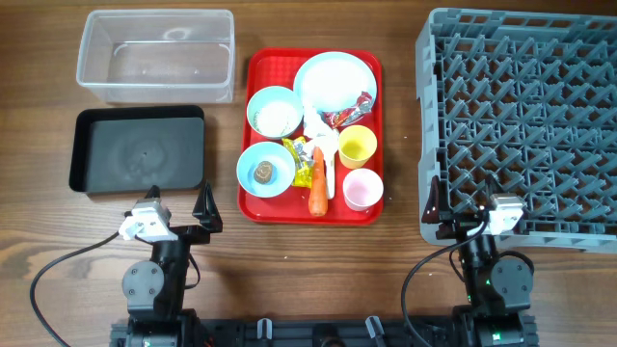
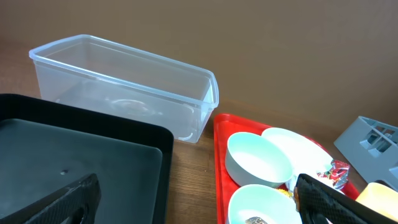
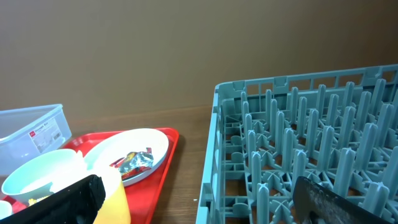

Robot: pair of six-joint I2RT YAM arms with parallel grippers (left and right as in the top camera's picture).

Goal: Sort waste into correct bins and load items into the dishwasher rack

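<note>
Overhead: the red tray [image 1: 280, 207] sits mid-counter [image 1: 289, 270] with the plate [image 1: 333, 79], bowls [image 1: 275, 111], cups [image 1: 357, 146], carrot [image 1: 317, 193] and wrappers [image 1: 349, 116]. The clear tub [image 1: 154, 58] and black tray [image 1: 135, 149] lie left, and the rack [image 1: 521, 106] lies right.

Left wrist: the left gripper [image 2: 196, 202] is spread and empty, by the black tray's near edge.

Right wrist: the right gripper [image 3: 199, 200] is spread and empty, near the rack's corner.

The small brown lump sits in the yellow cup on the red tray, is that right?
Not quite. The small brown lump sits in a pale blue bowl, the one nearer the robot, on the red tray. The overhead view shows it.
</note>
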